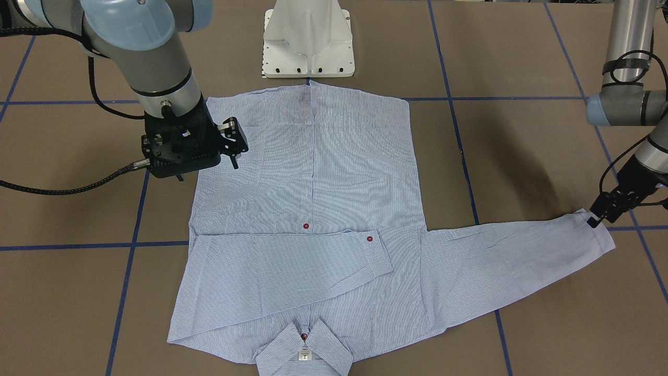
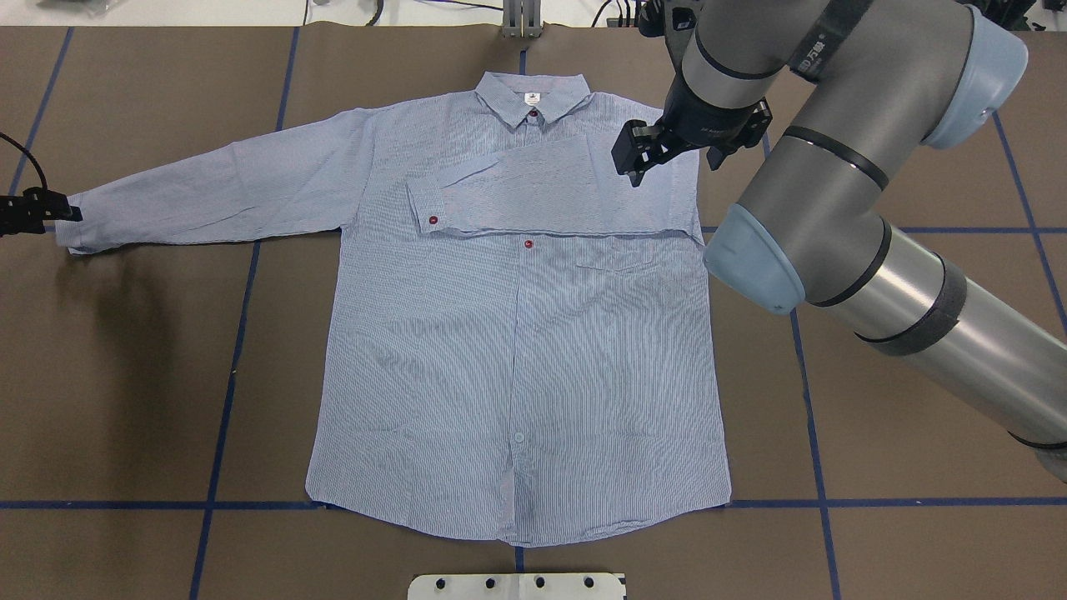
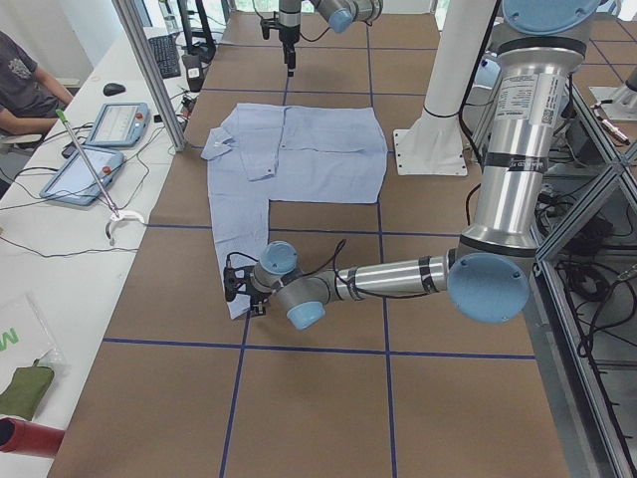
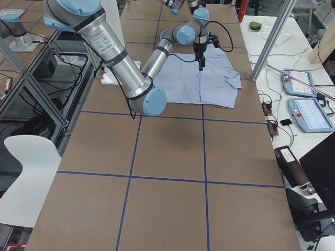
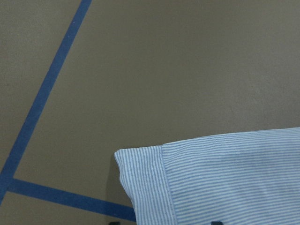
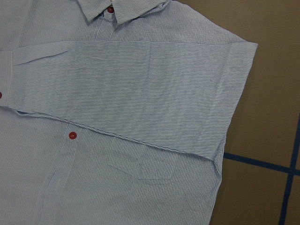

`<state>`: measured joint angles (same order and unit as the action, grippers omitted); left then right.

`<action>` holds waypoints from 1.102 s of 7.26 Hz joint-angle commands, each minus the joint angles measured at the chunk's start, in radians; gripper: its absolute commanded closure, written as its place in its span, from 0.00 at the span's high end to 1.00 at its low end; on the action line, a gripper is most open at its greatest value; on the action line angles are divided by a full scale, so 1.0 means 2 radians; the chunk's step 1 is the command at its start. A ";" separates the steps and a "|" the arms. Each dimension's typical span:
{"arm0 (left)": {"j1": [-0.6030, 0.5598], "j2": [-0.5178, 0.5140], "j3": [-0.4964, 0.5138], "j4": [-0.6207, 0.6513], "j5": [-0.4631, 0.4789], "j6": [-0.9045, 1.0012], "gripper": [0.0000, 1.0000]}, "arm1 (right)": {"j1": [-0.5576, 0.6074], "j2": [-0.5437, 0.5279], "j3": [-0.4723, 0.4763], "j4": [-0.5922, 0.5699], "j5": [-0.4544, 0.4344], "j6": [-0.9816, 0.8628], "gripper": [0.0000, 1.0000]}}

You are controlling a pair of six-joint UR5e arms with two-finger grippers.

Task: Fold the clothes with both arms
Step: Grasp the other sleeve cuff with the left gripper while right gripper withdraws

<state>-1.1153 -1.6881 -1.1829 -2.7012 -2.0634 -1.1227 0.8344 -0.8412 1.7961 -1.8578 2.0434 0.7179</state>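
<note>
The clothes are one light-blue striped shirt (image 2: 517,350) lying flat, front up, collar (image 1: 303,352) on the far side from the robot's base. One sleeve (image 2: 542,196) is folded across the chest, its red-buttoned cuff (image 1: 373,245) near the placket. The other sleeve (image 2: 208,196) stretches straight out to the robot's left. My left gripper (image 1: 600,216) sits low at that sleeve's cuff (image 5: 145,183); two fingertips show well apart at the wrist view's bottom edge, so it is open. My right gripper (image 1: 233,149) hovers open above the folded shoulder (image 6: 234,93), holding nothing.
The white pedestal base (image 1: 308,42) stands just behind the shirt's hem. Blue tape lines (image 2: 242,333) grid the brown table. A side bench with tablets (image 3: 109,124), a metal post (image 3: 149,70) and a seated person (image 3: 20,80) lies beyond the collar end.
</note>
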 commanded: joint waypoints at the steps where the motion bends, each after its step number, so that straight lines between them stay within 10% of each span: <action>1: 0.000 -0.005 0.012 -0.001 0.000 0.000 0.60 | 0.000 0.000 0.000 0.000 -0.001 0.000 1.00; 8: 0.000 -0.012 0.020 0.001 0.000 0.000 0.33 | -0.001 -0.001 -0.001 0.000 -0.002 0.001 1.00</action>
<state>-1.1152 -1.7098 -1.1434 -2.7004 -2.0632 -1.1229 0.8336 -0.8433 1.7962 -1.8577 2.0392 0.7194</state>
